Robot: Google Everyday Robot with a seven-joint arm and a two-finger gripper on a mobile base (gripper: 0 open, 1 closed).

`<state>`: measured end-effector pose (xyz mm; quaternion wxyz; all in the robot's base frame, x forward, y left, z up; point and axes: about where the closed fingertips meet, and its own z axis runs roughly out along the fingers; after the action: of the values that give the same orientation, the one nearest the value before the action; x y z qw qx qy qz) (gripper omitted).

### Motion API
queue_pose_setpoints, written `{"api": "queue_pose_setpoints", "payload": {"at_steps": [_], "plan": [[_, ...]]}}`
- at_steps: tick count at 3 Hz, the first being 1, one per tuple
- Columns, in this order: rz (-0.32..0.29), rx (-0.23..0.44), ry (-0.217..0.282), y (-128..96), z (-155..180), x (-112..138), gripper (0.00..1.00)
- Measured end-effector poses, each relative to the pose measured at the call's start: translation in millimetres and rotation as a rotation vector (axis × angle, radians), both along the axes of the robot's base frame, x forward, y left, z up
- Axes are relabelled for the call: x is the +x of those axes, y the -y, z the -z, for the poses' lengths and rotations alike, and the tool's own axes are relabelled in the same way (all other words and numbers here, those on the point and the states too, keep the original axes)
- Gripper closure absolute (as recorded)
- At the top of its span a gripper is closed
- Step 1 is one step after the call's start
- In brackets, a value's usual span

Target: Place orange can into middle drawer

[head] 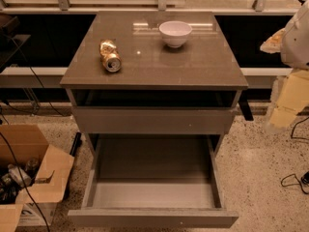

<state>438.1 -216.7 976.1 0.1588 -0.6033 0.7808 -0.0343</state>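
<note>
The orange can (110, 55) lies on its side on the left part of the grey cabinet's top (193, 66), its silver rimmed end facing the front. The middle drawer (153, 197) is pulled out wide open below a shut drawer front (153, 120), and its tray is bare inside. My white arm comes in at the right edge, and the gripper (274, 40) hangs there beyond the cabinet's right side, far from the can and above floor level.
A white bowl (175, 33) stands at the back middle of the cabinet top. An open cardboard box (29, 173) with clutter and cables sits on the floor at the left. A cable (294, 180) lies at the right.
</note>
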Motion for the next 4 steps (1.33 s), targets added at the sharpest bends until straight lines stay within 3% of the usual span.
{"api": "queue_pose_setpoints", "payload": {"at_steps": [1, 2, 4], "plan": [[0.0, 0.0, 0.0, 0.0, 0.0, 0.0, 0.0], [-0.007, 0.054, 0.029, -17.9, 4.4, 24.4, 0.0], [-0.064, 0.206, 0.064, -77.5, 21.8, 99.0, 0.0]]}}
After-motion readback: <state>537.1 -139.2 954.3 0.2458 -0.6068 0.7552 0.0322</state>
